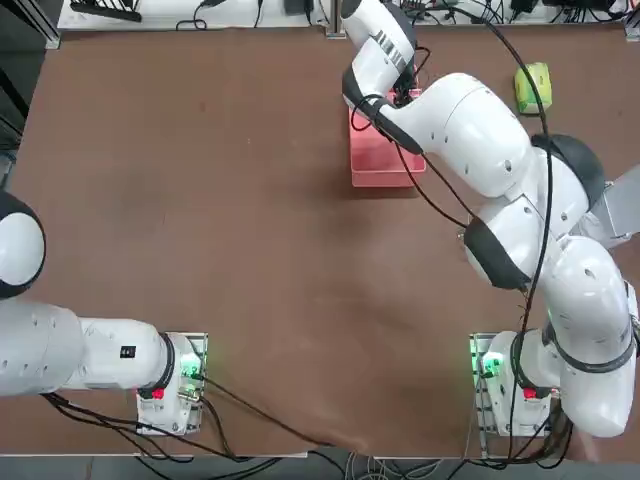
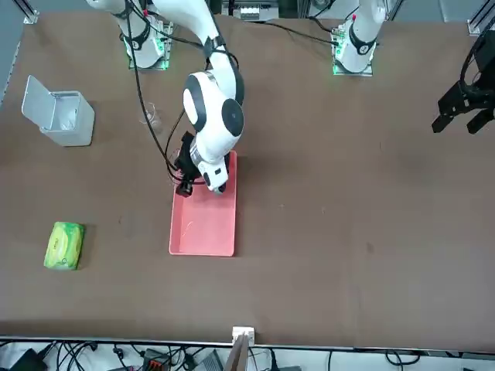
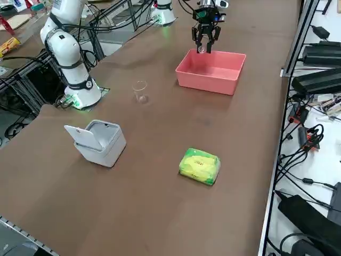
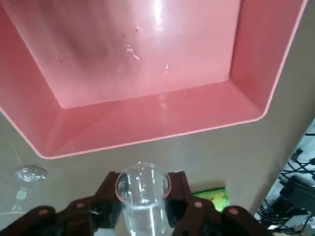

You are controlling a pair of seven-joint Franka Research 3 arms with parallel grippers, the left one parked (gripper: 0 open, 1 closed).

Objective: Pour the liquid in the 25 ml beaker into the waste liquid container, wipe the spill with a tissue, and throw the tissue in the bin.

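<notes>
My right gripper (image 4: 142,199) is shut on the 25 ml beaker (image 4: 142,189), a tiny clear glass held between the dark fingers with its mouth turned toward the waste liquid container (image 4: 147,118). That pink tray (image 3: 210,72) lies just below the gripper (image 3: 205,42), which hangs over its far end (image 2: 203,224). A few wet drops glisten on the tray floor. The bin (image 3: 101,141), a pale grey box with its lid up, stands far off near the robot's base side (image 2: 66,117). A tissue pack shows in every view.
A larger clear glass beaker (image 3: 140,90) stands on the brown table between the bin and the tray (image 2: 152,117). A green tissue pack (image 3: 200,166) lies toward the table's right edge (image 1: 533,87). Cables run along that edge.
</notes>
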